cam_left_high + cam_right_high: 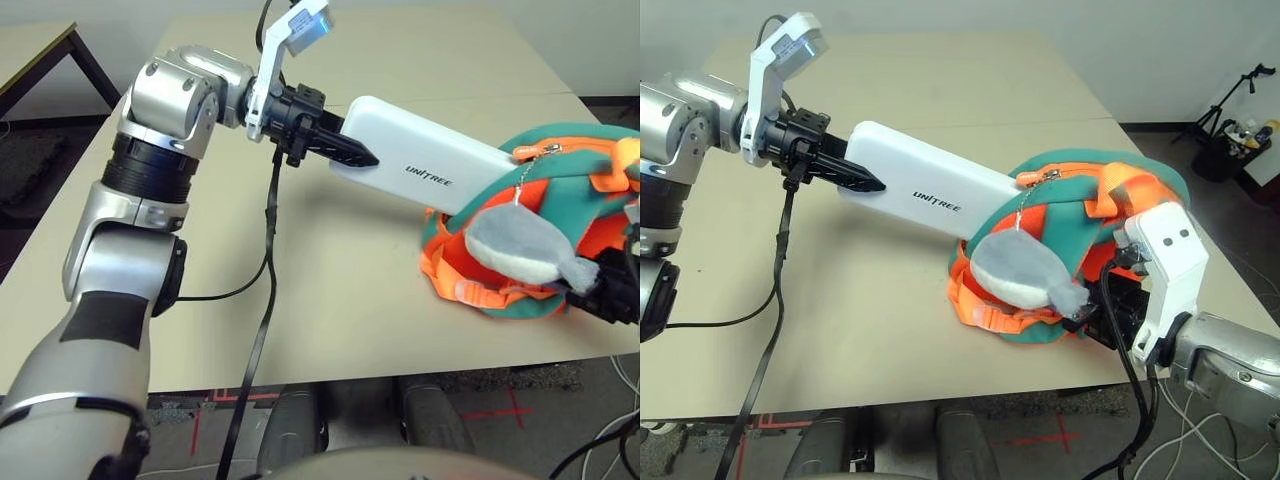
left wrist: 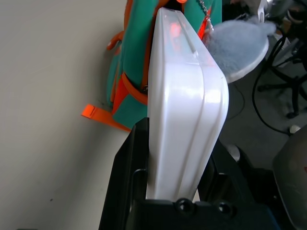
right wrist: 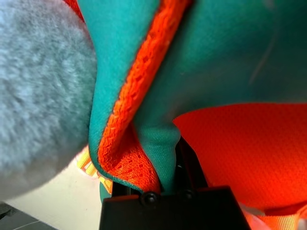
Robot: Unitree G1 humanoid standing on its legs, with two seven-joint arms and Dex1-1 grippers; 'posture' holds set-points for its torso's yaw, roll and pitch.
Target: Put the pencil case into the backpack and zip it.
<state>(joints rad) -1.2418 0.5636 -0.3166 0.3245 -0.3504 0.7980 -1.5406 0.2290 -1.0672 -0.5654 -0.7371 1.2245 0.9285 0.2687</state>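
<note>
Worktop [image 1: 330,300], beige. Left gripper [image 1: 345,148] clamps one end of the flat white rectangular pencil case [image 1: 430,160], its far end entering the small teal-and-orange fabric backpack [image 1: 1080,230]. Right gripper [image 1: 1095,320] is pinched closed on the backpack's teal fabric edge.

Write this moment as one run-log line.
left gripper: holds pencil case, tip entering backpack | right gripper: pinches backpack fabric | zip: open
</note>
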